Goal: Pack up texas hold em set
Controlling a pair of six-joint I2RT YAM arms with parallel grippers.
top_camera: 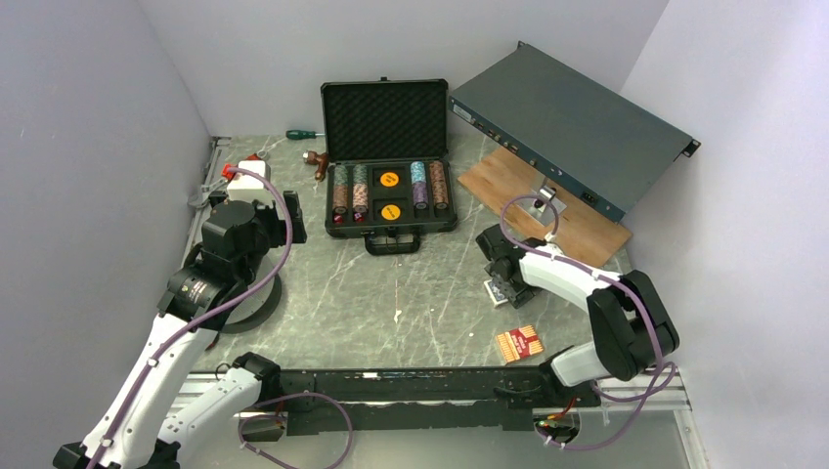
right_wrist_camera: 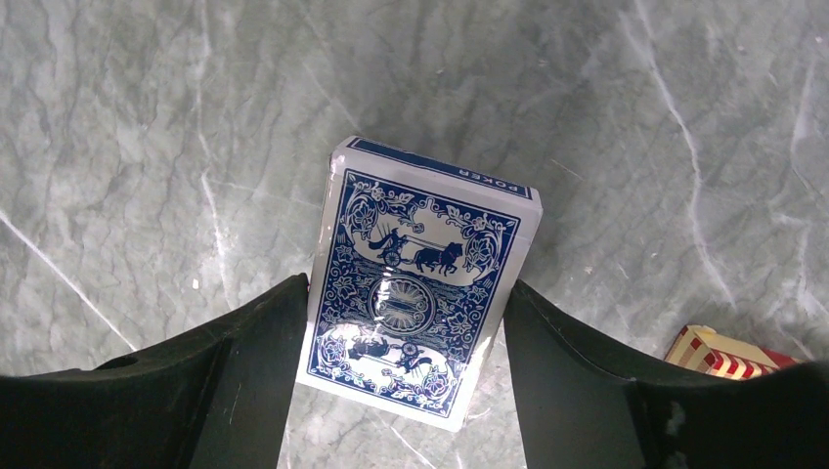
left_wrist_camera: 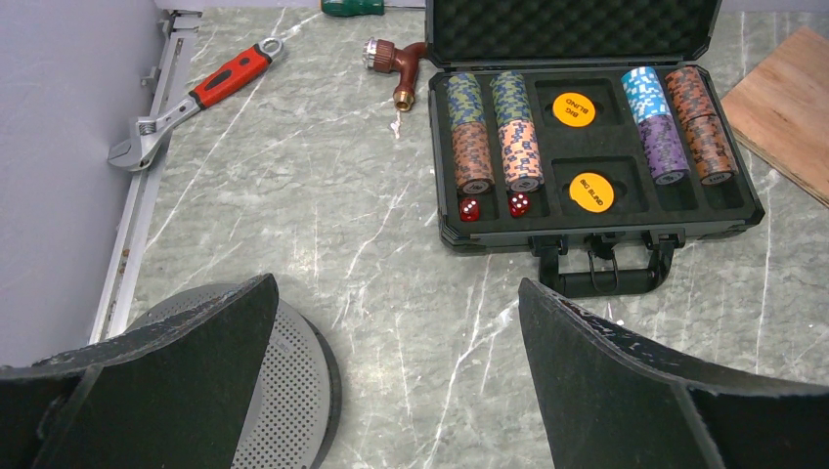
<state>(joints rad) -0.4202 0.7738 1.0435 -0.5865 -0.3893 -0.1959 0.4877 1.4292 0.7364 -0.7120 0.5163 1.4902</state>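
Note:
The black case [top_camera: 393,233] lies open at the back middle, foam lid [top_camera: 384,119] upright. Striped chip stacks [left_wrist_camera: 497,142], two orange discs and two red dice [left_wrist_camera: 470,208] sit in its tray [left_wrist_camera: 596,237]. My right gripper [right_wrist_camera: 406,293] is down on the table at the right, its fingers against both long sides of the blue card deck [right_wrist_camera: 420,283]. The red card deck [top_camera: 518,342] lies nearer the front edge, and shows at the right wrist view's corner [right_wrist_camera: 728,354]. Left of the case, my left gripper [left_wrist_camera: 396,293] hangs wide open over bare table.
A long grey-green rack box [top_camera: 567,127] leans over a wooden board [top_camera: 577,220] at the back right. A red-handled wrench [left_wrist_camera: 200,93], a brass tap [left_wrist_camera: 396,63] and a green screwdriver [top_camera: 303,134] lie back left. A round perforated grey disc [left_wrist_camera: 283,381] sits under my left arm.

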